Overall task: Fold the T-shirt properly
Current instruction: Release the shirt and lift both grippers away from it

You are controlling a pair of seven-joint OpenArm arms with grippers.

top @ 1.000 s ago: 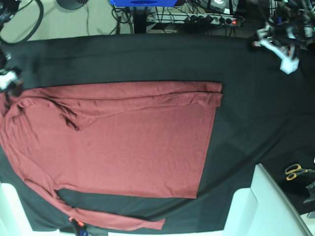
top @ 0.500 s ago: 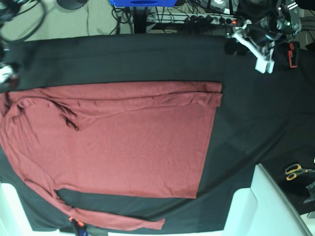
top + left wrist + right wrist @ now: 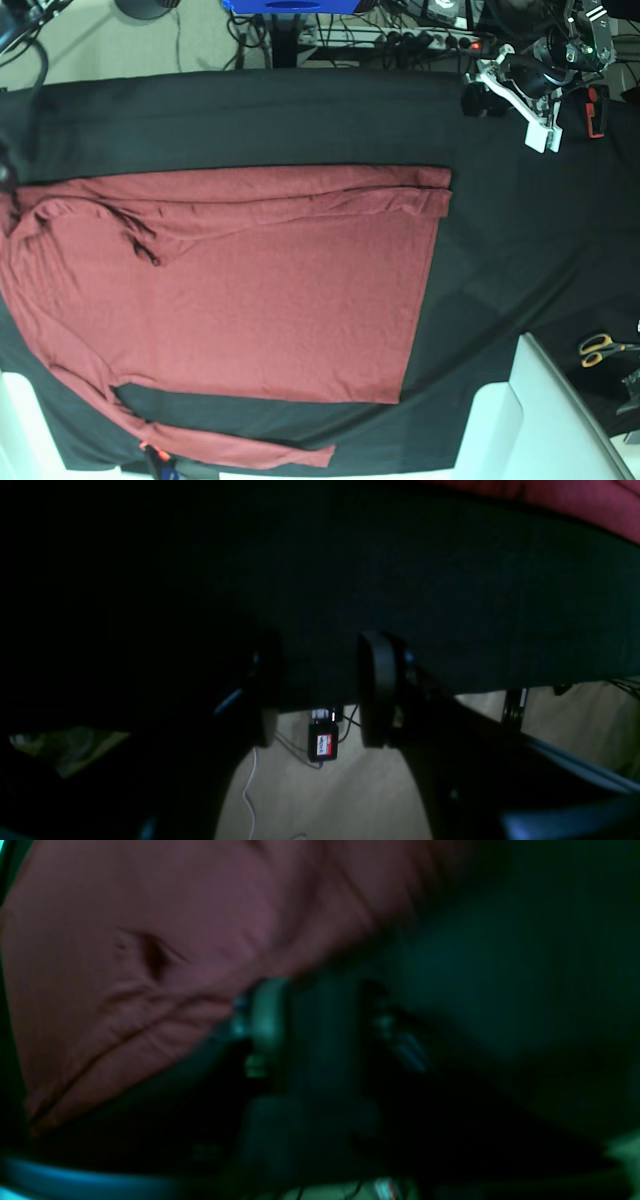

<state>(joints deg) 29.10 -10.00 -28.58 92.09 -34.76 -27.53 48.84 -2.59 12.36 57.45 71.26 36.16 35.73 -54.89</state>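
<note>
Black-clothed tabletop (image 3: 300, 120) fills the view; beige floor (image 3: 150, 45) and a power strip (image 3: 420, 38) at 12 o'clock, scissors (image 3: 600, 347) at 4 o'clock

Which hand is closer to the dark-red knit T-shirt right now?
The right. The right hand sits right at the dark-red knit T-shirt's edge by the table's end, though contact is unclear. The left hand hovers over bare black table cloth, well beyond the shirt's hem corner.
</note>
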